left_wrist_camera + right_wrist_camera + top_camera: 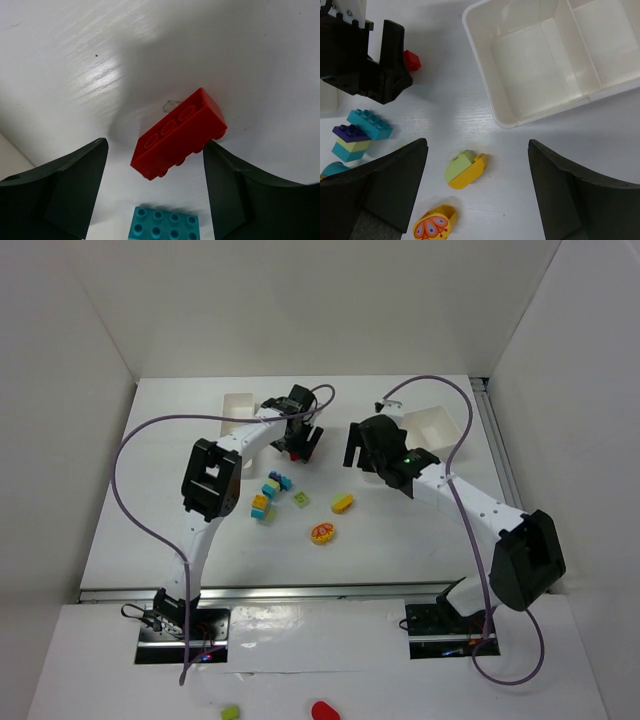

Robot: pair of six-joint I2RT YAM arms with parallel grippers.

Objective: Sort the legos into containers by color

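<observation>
White tabletop (75, 60), red brick (177, 134) between spread left tool (155, 146), cyan brick (164, 225) near

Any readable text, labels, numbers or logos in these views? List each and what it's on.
No readable text in any view.
On the yellow piece: a printed orange butterfly-like picture, no letters.
On the red brick, the teal brick and the white tray: no marking can be made out; any moulded logo is too small to tell.
</observation>
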